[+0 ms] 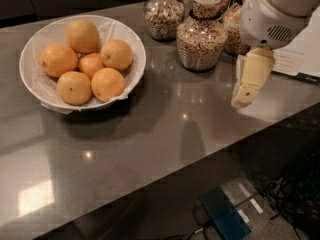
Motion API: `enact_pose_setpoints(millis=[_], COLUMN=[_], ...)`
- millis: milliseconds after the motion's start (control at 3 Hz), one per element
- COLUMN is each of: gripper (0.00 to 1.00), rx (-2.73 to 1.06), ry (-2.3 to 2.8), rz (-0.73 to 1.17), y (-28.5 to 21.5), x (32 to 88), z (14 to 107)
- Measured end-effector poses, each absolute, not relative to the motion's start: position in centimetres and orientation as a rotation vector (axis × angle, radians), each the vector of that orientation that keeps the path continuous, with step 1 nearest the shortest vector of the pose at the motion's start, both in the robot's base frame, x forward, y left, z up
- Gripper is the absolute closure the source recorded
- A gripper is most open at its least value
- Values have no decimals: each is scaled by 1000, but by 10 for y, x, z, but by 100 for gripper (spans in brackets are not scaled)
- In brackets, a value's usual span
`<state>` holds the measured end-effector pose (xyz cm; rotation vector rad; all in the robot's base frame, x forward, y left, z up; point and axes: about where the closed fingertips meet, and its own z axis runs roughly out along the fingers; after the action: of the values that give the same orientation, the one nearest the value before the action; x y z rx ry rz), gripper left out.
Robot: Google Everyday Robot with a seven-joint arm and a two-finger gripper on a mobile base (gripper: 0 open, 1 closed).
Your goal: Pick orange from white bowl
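Note:
A wide white bowl point(35, 86) with a crinkled paper liner sits at the back left of the grey counter. It holds several fruits. The orange point(82, 35), paler, yellow-orange and slightly oval, lies at the back of the bowl. Deeper-orange round oranges point(107, 83) lie around and in front of it. My gripper point(246, 95) hangs at the right, above the counter, far to the right of the bowl and apart from it. Its cream fingers point(252, 76) point down.
Glass jars of grain point(201, 36) stand at the back of the counter, just left of my arm. Papers point(295, 59) lie at the right edge. The counter's front edge runs diagonally; below it are cables and a blue box point(227, 216) on the floor.

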<state>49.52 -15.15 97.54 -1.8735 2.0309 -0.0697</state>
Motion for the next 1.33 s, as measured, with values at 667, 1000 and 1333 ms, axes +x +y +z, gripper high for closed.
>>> enact_pose_setpoints(millis=[667,1000,1333], gripper=[0,0,0], rx=[-1945,-2023,-2061], ry=[1887,1729,1592], rz=[-60,-46,-33], y=[-120,-79,-45], x=[511,528,537], z=[981,990,1002])
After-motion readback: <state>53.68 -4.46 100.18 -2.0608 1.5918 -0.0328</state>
